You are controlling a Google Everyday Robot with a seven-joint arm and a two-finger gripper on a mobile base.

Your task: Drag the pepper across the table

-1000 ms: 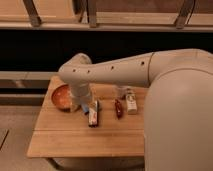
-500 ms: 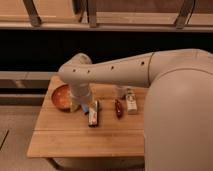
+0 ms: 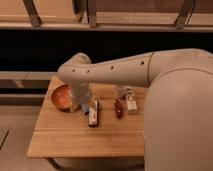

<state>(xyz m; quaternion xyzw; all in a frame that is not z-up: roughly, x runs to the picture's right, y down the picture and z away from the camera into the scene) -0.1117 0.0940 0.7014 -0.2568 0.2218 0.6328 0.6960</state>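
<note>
The pepper point(image 3: 118, 108) lies on the table point(image 3: 75, 136), right of the gripper point(image 3: 83, 106), a packet point(image 3: 93, 113) between them; the gripper is part open

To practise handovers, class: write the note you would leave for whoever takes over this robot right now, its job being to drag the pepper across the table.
Gripper: well above the light wooden plank table, between the orange round bowl and the white-and-red rectangular packet.
Small dark red curved pepper: lying on the table, beyond the packet from the gripper, next to a small pale item.
Done: no contact with the pepper yet.
Left: bring the gripper to the pepper, then drag it across the table.
</note>
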